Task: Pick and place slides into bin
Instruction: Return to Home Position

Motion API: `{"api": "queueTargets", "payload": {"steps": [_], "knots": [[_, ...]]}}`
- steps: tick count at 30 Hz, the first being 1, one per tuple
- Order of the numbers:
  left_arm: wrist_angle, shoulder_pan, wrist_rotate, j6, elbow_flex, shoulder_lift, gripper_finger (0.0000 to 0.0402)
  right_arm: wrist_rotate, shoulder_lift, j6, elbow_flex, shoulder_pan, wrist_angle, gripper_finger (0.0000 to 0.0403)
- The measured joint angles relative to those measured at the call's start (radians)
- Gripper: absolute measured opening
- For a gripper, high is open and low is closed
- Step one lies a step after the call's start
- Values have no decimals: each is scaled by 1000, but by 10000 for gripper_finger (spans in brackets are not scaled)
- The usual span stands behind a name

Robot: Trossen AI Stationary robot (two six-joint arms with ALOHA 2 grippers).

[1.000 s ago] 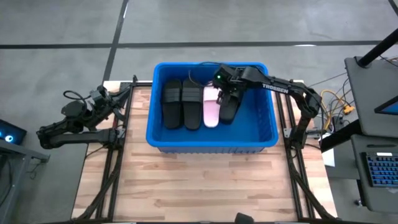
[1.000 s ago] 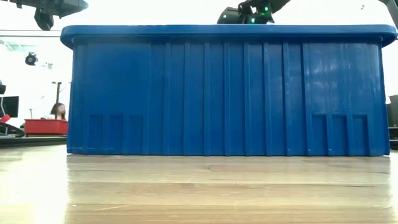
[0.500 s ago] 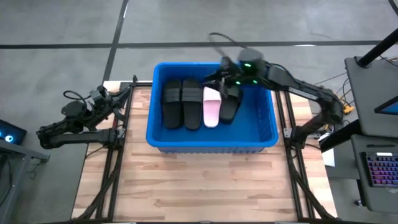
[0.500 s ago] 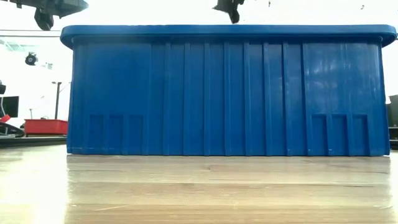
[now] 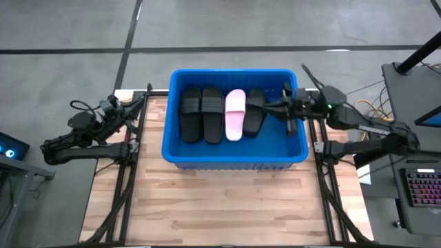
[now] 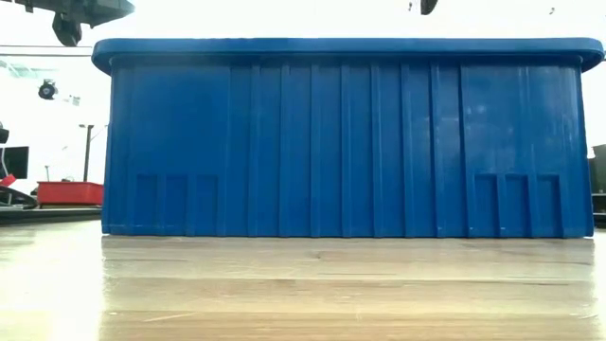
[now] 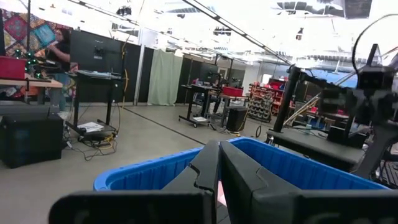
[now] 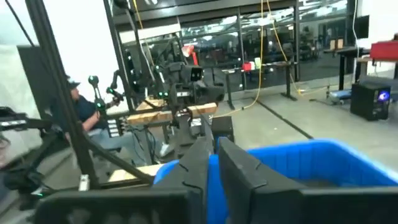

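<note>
The blue bin (image 5: 235, 160) stands mid-table. On its floor lie several slides side by side: two black ones (image 5: 191, 114) (image 5: 212, 114), a pale pink one (image 5: 235, 114) and another black one (image 5: 255, 110). My right gripper (image 5: 284, 105) hovers level above the bin's right part, pointing toward the table's left, shut on nothing; in its wrist view the fingers (image 8: 211, 142) stand close together. My left gripper (image 5: 131, 105) waits shut beyond the bin's left wall, its fingers (image 7: 219, 144) aimed at the bin.
The bin's tall ribbed wall (image 6: 341, 142) fills the low view. Bare wooden tabletop (image 5: 220, 207) lies on the near side of the bin. A desk with a keyboard (image 5: 420, 189) stands off the table's right edge.
My right gripper has risen out of the bin, away from the rightmost black slide. It has drawn back toward the table's right edge, tipped from pointing down to level, and brought its fingers together. The slides lie still on the bin floor.
</note>
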Motion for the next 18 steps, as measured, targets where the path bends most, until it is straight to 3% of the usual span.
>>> {"api": "queueTargets", "payload": {"steps": [8,12,18], "knots": [[0,0,0,0,0,0,0,-1,-238,137,-262,28,42,9],[0,0,0,0,0,0,0,5,-355,134,-356,68,111,9],[0,0,0,0,0,0,0,104,-522,79,-519,125,243,9]]}}
